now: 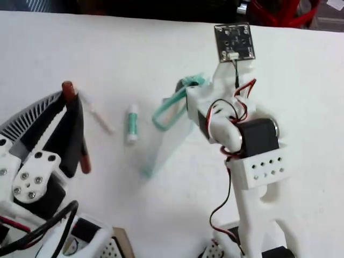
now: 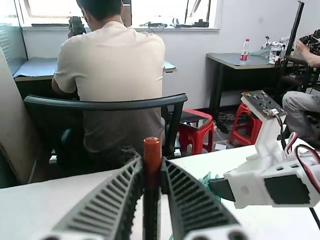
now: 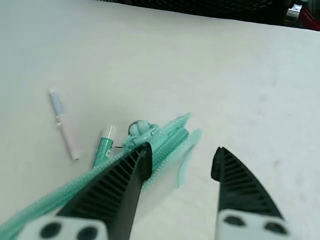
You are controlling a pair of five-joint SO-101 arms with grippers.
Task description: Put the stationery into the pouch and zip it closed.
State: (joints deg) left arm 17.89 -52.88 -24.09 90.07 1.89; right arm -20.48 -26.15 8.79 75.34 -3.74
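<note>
A clear pouch [image 1: 161, 141] with a teal zipper [image 1: 165, 110] lies mid-table. My right gripper [image 1: 185, 91] is at the zipper's far end; in its wrist view the gripper [image 3: 182, 156] is open, with the zipper end [image 3: 167, 136] lying against one finger and poking into the gap. My left gripper [image 1: 70, 99] is raised at the left and shut on a red-brown pen [image 1: 84, 156], whose tip [image 2: 152, 150] sticks up between the ribbed fingers [image 2: 120, 190]. A green-and-white stick [image 1: 131, 123] and a pale pen [image 1: 98, 115] lie between the arms, also seen as stick [image 3: 103, 147] and pen [image 3: 65, 127].
The right arm's white body [image 1: 242, 134] stands over the table's right half, with a small circuit board [image 1: 234, 42] on top. The table's far edge [image 1: 161, 19] meets a dark background. A person on a chair [image 2: 107, 105] sits beyond the table, facing away.
</note>
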